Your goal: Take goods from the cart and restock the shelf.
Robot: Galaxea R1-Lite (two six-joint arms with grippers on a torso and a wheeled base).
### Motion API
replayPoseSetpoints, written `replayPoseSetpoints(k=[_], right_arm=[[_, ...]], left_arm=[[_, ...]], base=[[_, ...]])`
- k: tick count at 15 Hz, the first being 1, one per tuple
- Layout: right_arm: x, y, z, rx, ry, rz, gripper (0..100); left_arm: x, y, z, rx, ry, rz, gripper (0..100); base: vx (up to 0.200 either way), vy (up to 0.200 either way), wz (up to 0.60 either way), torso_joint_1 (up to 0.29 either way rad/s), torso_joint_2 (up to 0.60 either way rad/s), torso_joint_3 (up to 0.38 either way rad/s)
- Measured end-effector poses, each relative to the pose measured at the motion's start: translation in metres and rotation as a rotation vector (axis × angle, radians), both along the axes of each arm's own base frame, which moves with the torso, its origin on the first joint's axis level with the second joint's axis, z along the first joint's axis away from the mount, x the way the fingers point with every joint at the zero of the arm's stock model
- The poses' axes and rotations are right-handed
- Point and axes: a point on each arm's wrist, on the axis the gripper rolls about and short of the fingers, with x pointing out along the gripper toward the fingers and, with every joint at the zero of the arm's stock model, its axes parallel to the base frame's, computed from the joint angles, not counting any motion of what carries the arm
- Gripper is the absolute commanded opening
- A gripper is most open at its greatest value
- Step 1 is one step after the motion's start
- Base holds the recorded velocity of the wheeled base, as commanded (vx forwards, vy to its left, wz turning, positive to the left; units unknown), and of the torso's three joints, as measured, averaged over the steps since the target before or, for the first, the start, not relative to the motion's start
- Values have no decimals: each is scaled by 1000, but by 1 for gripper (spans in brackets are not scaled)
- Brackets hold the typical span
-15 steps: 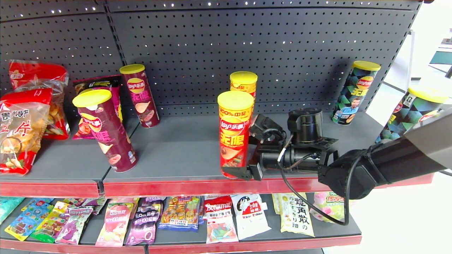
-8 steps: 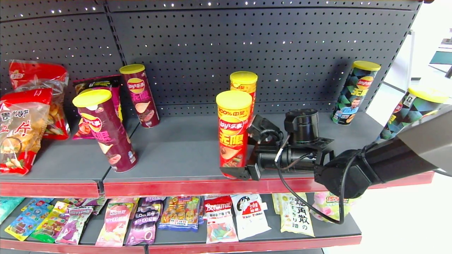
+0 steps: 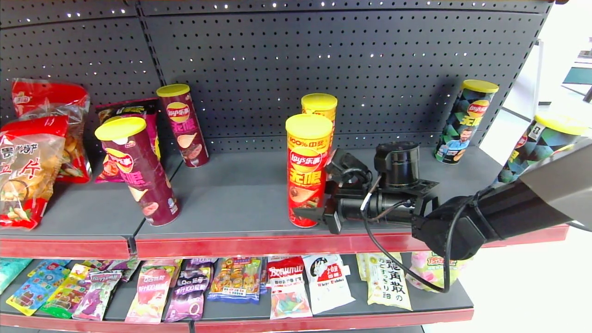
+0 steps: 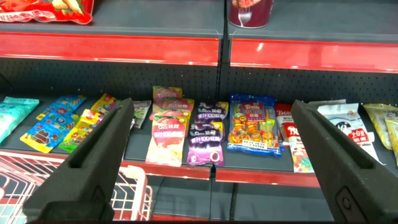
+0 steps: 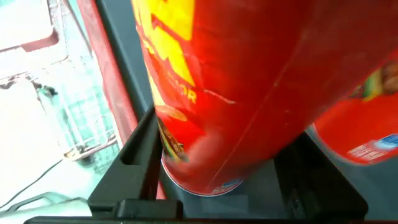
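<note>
- Head view: the right gripper (image 3: 321, 208) comes in side-on from the right. It is clamped low on a red cylindrical crisp can (image 3: 309, 171) with a yellow plastic lid, one finger in front of it and one behind. The can stands upright on the grey metal shelf deck (image 3: 240, 194), just inside the deck's red front lip. It is directly in front of a second red can (image 3: 319, 107) of the same kind, so the spot reads as the front of a matching row. The low side grip probably serves to adjust the tall tube's place on the deck. Maroon lidded cans (image 3: 138, 171) stand well apart to the left and dark patterned cans (image 3: 465, 122) well apart to the right.
- Left wrist view: the left gripper (image 4: 211, 109) has its fingers spread wide and holds nothing. It faces the lower shelf of flat snack packets (image 4: 205, 134), with a corner of the red wire cart (image 4: 28, 177) below. It is likely parked there, close to the stock.
- Right wrist view: the black fingers (image 5: 140, 158) press the red can near its base on both sides. It cannot be told whether the base rests fully on the deck or hangs just above it. The second can stands just behind.
</note>
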Motion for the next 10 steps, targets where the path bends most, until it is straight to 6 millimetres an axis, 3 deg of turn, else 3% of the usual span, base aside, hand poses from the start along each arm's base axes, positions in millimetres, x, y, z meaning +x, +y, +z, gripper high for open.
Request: replayPoseSetpoints(k=[5,10], right_arm=[[0,-6,6,25,-32,102,0],[4,-15,7,19,-44,97,0]], left_arm=[[0,0,0,0,0,0,100],[0,0,0,0,0,-1,100]], base=[[0,0,0,0,0,0],[0,0,0,0,0,0]])
